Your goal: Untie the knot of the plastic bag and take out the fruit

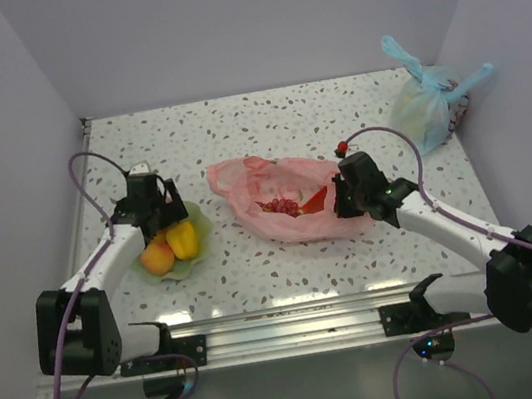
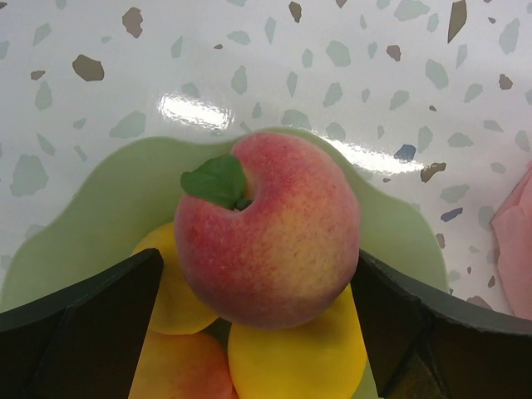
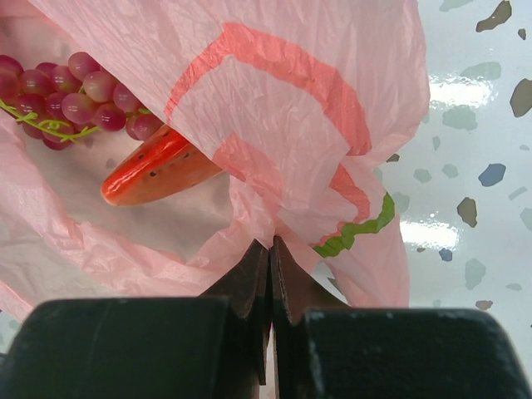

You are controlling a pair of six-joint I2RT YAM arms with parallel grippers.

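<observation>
Taking fruit out: on the speckled tabletop (image 1: pixel 283 116), the thin pink plastic bag (image 1: pixel 287 201) lies open mid-table, the wavy green bowl (image 1: pixel 201 225) near the left edge.
My left gripper (image 2: pixel 258 274) is spread around the pinkish peach (image 2: pixel 270 241) resting in the bowl, and my right gripper (image 3: pixel 271 249) pinches the bag's film. Next, I judge, I should reach for the dark red grape cluster (image 3: pixel 75 100) and red watermelon slice (image 3: pixel 158 170) inside.

You find no words, numbers or brand names to read here. The pink plastic bag (image 3: pixel 125 249) has a red print (image 3: pixel 274 58) on it, but in the right wrist view you see only curved red bands, not letters. A wavy green mark (image 3: pixel 357 233) sits below it, and it spells nothing either. The blue bag (image 1: pixel 424 109) at the back is too small for you to read anything on it.
</observation>
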